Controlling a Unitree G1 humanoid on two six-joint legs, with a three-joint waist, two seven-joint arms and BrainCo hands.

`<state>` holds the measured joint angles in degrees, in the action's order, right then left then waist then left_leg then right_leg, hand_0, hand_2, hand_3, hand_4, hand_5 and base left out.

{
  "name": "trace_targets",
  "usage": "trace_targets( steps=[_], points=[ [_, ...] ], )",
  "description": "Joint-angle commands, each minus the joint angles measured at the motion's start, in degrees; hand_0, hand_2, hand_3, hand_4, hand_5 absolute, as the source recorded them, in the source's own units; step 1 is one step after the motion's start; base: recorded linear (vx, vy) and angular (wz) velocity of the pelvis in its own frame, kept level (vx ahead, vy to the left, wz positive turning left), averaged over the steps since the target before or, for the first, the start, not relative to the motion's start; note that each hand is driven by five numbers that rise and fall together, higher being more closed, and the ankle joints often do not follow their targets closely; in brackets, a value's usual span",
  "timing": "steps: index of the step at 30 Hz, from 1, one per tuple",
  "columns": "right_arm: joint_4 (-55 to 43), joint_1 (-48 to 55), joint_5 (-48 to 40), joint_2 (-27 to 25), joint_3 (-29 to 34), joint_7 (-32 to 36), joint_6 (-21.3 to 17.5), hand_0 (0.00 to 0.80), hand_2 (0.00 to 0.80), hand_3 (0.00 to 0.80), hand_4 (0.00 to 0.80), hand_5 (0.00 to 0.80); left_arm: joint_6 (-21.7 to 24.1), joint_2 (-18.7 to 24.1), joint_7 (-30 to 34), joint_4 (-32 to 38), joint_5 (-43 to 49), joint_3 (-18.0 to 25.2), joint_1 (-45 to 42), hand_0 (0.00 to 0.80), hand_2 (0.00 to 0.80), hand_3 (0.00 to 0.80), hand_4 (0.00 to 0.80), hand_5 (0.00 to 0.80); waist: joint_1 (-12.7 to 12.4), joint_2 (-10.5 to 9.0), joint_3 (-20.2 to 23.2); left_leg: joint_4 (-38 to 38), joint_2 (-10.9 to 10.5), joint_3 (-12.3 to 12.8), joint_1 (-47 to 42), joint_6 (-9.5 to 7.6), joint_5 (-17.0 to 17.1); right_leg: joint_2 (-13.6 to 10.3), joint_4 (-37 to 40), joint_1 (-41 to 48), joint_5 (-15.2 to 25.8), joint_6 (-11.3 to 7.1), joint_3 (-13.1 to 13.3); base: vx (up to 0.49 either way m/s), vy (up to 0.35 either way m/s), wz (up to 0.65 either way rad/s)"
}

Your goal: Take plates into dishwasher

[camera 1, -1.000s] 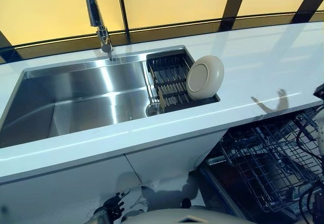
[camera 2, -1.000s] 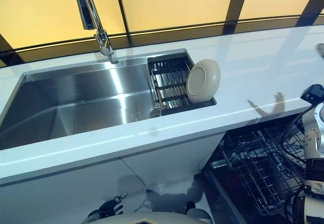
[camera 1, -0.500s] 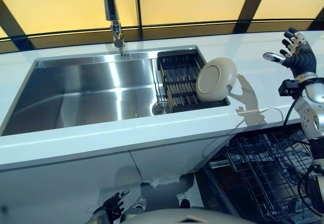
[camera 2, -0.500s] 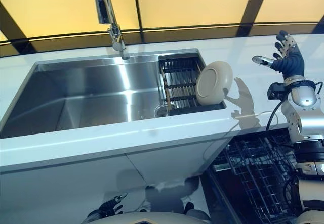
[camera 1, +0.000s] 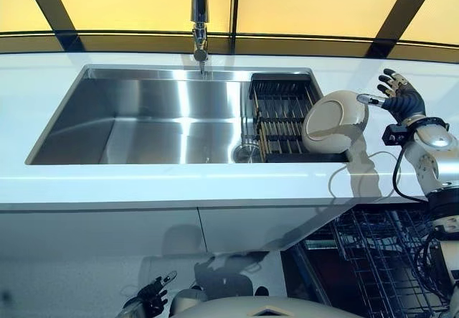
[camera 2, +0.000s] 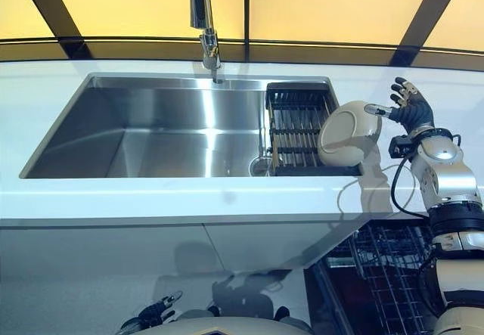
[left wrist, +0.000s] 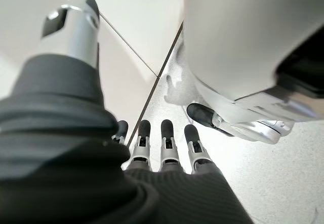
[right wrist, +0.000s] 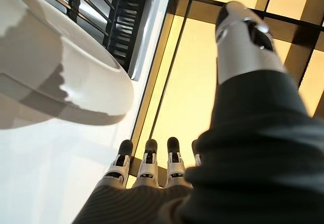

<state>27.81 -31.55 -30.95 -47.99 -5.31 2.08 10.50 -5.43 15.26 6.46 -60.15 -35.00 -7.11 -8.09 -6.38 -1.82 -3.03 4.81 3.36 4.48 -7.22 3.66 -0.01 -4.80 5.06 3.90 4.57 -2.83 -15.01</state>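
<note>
A beige plate (camera 1: 334,120) stands on edge in the black drying rack (camera 1: 281,114) at the right end of the steel sink (camera 1: 158,120). It also shows in the right wrist view (right wrist: 55,72). My right hand (camera 1: 399,100) is open above the white counter, just right of the plate, with its thumb tip close to the plate's rim. It holds nothing. My left hand (camera 1: 152,293) hangs low by the floor, fingers relaxed, as the left wrist view (left wrist: 162,143) shows. The open dishwasher's wire rack (camera 1: 387,253) is at the lower right, under the counter.
A tall faucet (camera 1: 199,24) stands behind the sink. The white counter (camera 1: 143,189) runs across the front, with white cabinet doors (camera 1: 100,239) below. Yellow window panes with dark frames (camera 1: 301,2) line the back.
The camera has swung to the left, so the whole scene sits differently. My right hand came down from the right and moved left to beside the plate. The plate has not moved in the rack.
</note>
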Motion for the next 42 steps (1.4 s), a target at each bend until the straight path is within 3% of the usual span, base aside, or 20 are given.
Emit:
trace_targets(
  steps=[1,17,42],
  points=[
    [2.8,-8.8,0.1,-1.0,-2.9,-0.2,-1.8,0.0,0.0,0.0,0.0,0.0,1.1,2.2,1.4,-0.5,1.0,-0.8,2.0,0.0,0.0,0.0,0.0,0.0,-1.0,-1.13,0.2,-0.4,-2.7,1.1,2.1,-2.16,-1.1,-0.7,-3.0,2.9,-5.7,-1.53,-2.7,0.0,0.0,0.0],
    [3.4,-7.1,0.0,-1.2,-1.3,-0.4,-1.8,0.0,0.0,0.0,0.0,0.0,1.3,2.4,2.1,-0.6,1.6,0.1,1.6,0.0,0.0,0.0,0.0,0.0,-0.3,-0.54,-0.1,-0.4,-2.3,1.9,1.9,-1.94,-1.2,-0.8,-2.9,2.7,-5.6,-1.73,-2.4,0.0,0.0,0.0],
    [5.2,-4.0,-2.8,4.0,-2.3,4.0,-0.8,0.0,0.0,0.0,0.0,0.0,2.1,1.6,2.1,-0.8,0.8,0.2,2.3,0.0,0.0,0.0,0.0,0.0,0.5,0.42,-1.1,-0.4,-1.9,2.9,2.0,-1.76,-1.1,-1.3,-3.1,2.2,-5.5,-1.69,-2.1,0.0,0.0,0.0]
  ],
)
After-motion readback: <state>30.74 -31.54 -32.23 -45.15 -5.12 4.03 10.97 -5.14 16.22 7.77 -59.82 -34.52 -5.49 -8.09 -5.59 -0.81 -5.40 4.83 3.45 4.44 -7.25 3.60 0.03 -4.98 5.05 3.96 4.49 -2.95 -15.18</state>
